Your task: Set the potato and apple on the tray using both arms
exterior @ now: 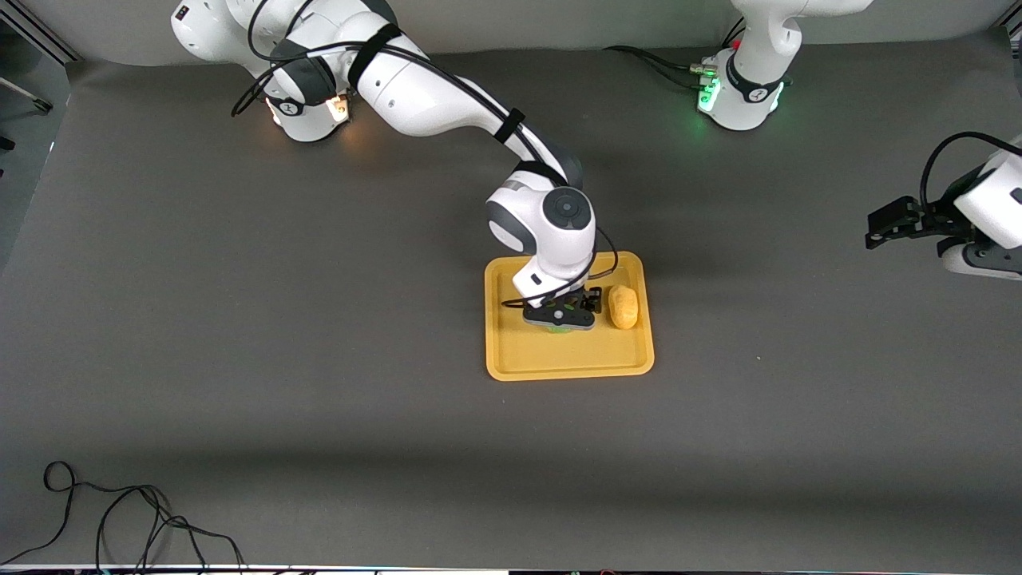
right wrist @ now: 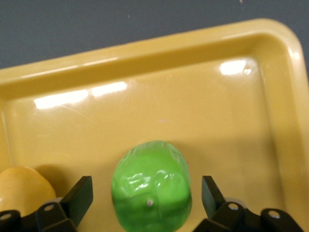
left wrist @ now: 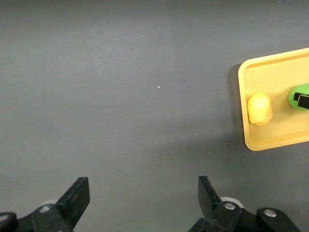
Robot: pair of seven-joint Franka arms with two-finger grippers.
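The yellow-orange tray (exterior: pixel 559 369) lies mid-table. The potato (exterior: pixel 623 307) rests on it toward the left arm's end. The green apple (right wrist: pixel 151 186) sits on the tray beside the potato (right wrist: pixel 21 188), mostly hidden under the hand in the front view. My right gripper (exterior: pixel 561 318) is low over the tray and open; its fingers (right wrist: pixel 79 195) stand either side of the apple with a gap on each side. My left gripper (exterior: pixel 882 226) is open and empty, held over bare table toward the left arm's end. Its wrist view shows the tray (left wrist: pixel 270 140), potato (left wrist: pixel 259 108) and apple (left wrist: pixel 299 96) farther off.
A dark grey mat (exterior: pixel 319 359) covers the table. A loose black cable (exterior: pixel 120 519) lies at the table edge nearest the front camera, toward the right arm's end. The right arm's forearm (exterior: pixel 447 104) spans from its base to the tray.
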